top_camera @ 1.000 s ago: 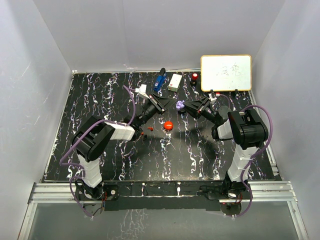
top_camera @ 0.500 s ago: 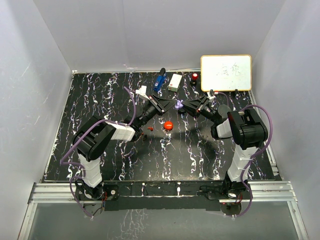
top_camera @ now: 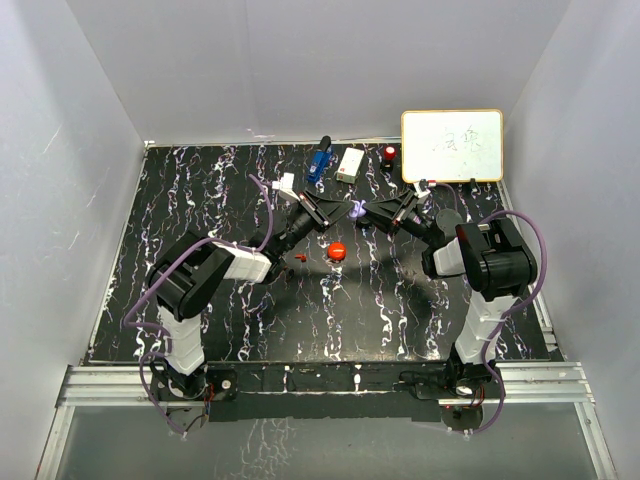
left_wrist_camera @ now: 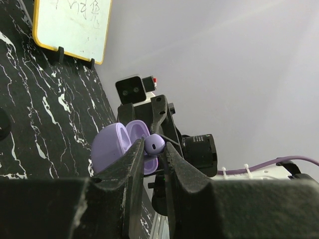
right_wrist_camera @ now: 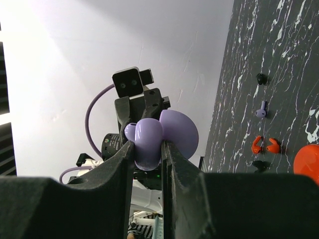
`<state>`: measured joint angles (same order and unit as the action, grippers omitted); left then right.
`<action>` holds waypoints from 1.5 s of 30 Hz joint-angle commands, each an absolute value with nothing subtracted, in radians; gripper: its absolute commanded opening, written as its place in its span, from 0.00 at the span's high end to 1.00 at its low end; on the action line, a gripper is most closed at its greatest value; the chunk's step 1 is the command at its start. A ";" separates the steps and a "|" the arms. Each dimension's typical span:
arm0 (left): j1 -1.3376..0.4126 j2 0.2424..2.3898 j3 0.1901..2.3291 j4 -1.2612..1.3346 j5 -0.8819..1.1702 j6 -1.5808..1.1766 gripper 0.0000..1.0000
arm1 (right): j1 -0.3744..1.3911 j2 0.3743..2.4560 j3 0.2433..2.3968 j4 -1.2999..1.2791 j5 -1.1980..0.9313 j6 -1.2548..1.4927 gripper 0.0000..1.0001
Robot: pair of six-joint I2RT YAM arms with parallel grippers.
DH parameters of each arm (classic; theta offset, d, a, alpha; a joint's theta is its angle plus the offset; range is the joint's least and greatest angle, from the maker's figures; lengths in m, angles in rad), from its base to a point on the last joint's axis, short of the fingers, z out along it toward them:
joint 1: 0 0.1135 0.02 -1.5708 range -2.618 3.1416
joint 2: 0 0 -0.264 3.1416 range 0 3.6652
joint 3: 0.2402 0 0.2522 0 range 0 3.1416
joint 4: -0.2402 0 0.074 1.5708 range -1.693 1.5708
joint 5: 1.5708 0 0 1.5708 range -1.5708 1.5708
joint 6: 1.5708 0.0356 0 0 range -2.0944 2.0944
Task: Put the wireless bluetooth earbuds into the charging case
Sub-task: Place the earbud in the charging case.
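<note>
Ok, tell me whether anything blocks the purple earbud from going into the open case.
Nothing visible does. The purple earbud, pinched in the left fingers, sits right at the mouth of the open purple case held by the right fingers.

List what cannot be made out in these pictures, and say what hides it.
- Left wrist view: the small purple earbud in the left gripper partly covers the open purple plastic charging case; its sockets are hidden.
- Top view: both merge into one tiny spot; contact cannot be told.
- Right wrist view: the right edge cuts off the round red puck.
</note>
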<state>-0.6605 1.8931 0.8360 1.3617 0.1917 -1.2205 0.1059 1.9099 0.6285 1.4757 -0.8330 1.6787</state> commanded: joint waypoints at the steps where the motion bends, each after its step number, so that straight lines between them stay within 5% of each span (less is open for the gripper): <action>1: -0.665 1.890 0.843 1.440 0.190 -1.233 1.00 | 0.112 1.866 0.660 1.817 -0.838 1.661 1.00; 45: -0.653 1.894 0.806 1.485 0.173 -1.259 1.00 | 0.117 1.847 0.651 1.819 -0.848 1.640 1.00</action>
<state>-0.6594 1.8954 0.8173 1.3861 0.1802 -1.2533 0.1120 1.8969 0.6285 1.4761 -0.8448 1.6512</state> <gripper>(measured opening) 0.180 0.219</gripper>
